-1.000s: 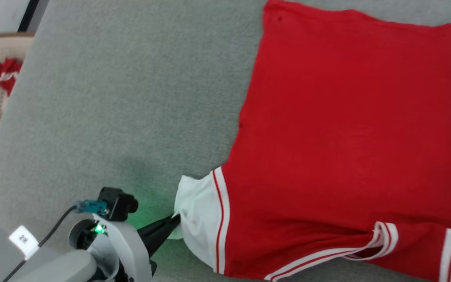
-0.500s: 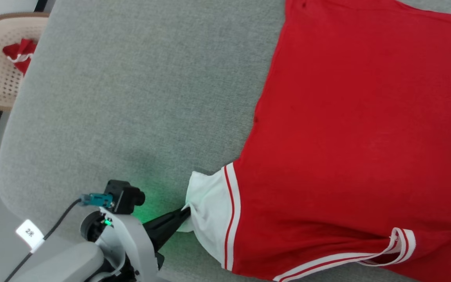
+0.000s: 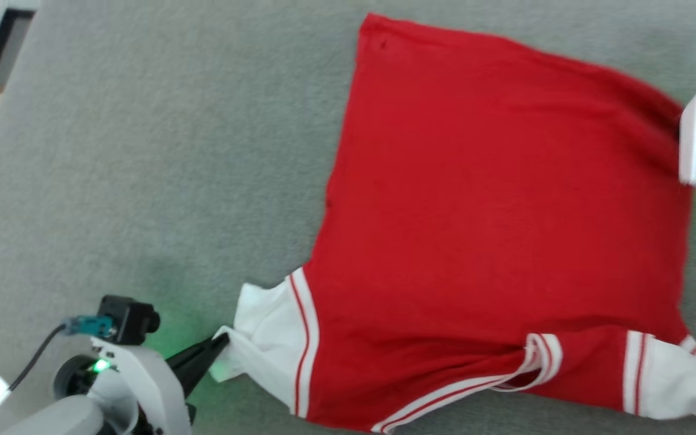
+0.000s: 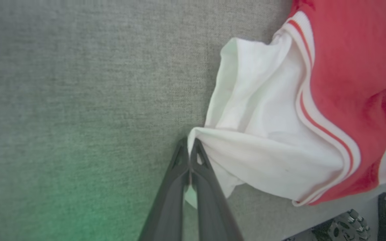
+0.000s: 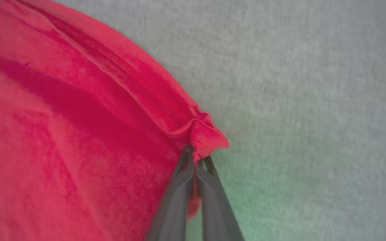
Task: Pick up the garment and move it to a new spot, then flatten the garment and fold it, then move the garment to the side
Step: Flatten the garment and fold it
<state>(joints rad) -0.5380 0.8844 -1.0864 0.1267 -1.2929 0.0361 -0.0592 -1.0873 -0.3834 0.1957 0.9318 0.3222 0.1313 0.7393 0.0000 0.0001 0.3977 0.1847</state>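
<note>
garment [image 3: 493, 229]: red jersey spread flat on grey tabletop [image 3: 142, 151], collar end toward near edge. left gripper [image 4: 190, 147]: jaws clamped on white sleeve [image 4: 263, 140]. right gripper [image 5: 197, 155]: jaws clamped on red hem corner [image 5: 209, 137].

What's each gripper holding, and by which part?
Both hold the garment: left gripper at the white sleeve edge; right gripper at a red hem corner.
</note>
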